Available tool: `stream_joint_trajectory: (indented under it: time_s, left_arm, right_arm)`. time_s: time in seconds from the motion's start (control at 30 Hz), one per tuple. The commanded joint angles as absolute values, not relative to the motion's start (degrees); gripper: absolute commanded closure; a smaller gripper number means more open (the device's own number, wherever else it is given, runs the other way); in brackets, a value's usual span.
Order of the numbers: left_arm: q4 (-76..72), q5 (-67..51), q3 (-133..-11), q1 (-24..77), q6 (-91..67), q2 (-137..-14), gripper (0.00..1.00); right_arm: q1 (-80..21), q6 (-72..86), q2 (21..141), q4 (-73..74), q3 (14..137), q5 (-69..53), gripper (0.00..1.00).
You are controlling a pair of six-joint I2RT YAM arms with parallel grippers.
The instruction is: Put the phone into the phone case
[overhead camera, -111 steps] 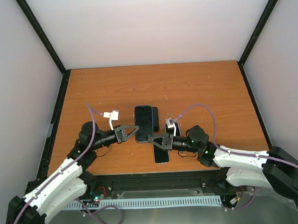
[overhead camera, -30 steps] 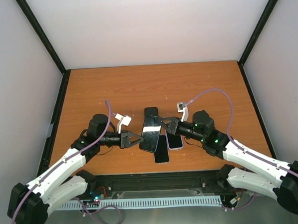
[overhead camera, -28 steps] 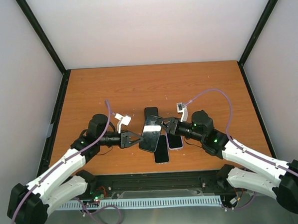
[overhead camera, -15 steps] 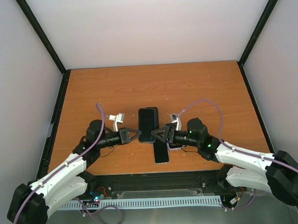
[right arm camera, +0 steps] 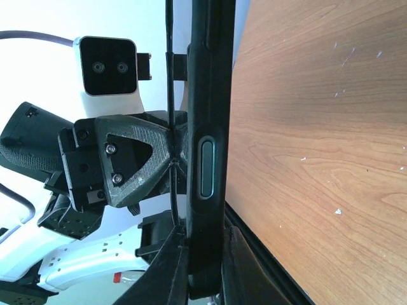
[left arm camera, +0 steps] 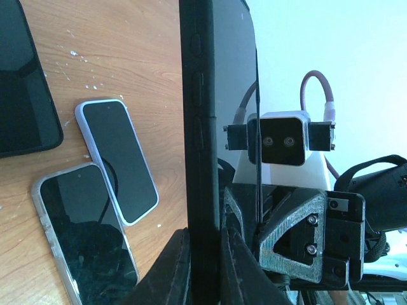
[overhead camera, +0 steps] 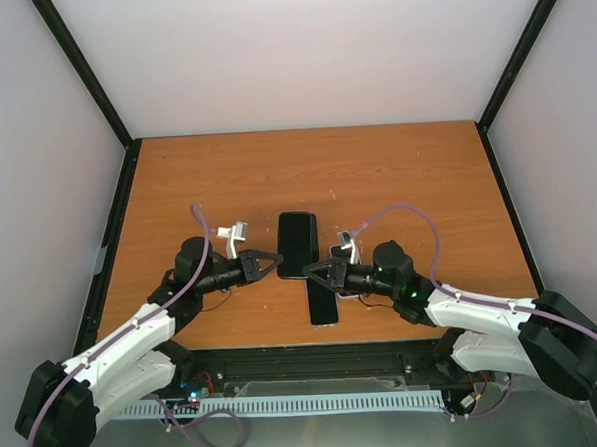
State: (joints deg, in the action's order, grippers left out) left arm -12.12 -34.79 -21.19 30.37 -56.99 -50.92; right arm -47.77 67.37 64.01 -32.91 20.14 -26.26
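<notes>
Black phone [overhead camera: 297, 242] is held in its dark case [left arm camera: 202, 127] by both grippers, screen-up above mid-table.

Worktop [overhead camera: 177, 190]: orange-brown wood grain, dark frame along its edges, scattered white flecks [left arm camera: 79, 63].

Landmark: silver-edged phone [overhead camera: 323, 304], flat, screen up, close to the near edge.

Lilac-cased phone [left arm camera: 117, 159] lay flat and screen up, touching the landmark's side toward the right arm and set a little farther from the bases.

Dark slab [left arm camera: 22, 82] lay flat beyond the landmark, apart from it; phone or case, could not tell.
</notes>
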Motion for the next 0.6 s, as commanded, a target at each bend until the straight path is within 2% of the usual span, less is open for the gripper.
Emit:
stream_joint_trajectory:
  time_s: [0.0, 0.07, 0.23, 0.33, 0.57]
  left_arm:
    - [-8.7, -30.8, -24.5, 30.4, -52.2, -51.7, 1.0]
    - [-7.3, -29.9, -25.0, 30.4, -51.9, -51.9, 1.0]
    - [-4.1, -28.7, -25.6, 30.3, -51.3, -53.2, 1.0]
    - [-3.7, -29.8, -25.1, 28.9, -51.2, -54.2, 1.0]
    - [-4.5, -36.0, -22.4, 20.5, -48.9, -57.3, 1.0]
  right_arm:
    - [-48.0, 69.2, 63.9, -35.9, 20.2, -24.8, 0.97]
    - [-48.1, 69.0, 64.5, -35.6, 20.3, -24.7, 0.94]
    - [-48.1, 66.9, 63.7, -32.6, 20.5, -23.8, 0.53]
    - [-48.1, 63.7, 60.8, -26.8, 21.8, -21.8, 0.33]
    - [-48.0, 57.7, 52.0, -12.4, 23.9, -14.3, 0.11]
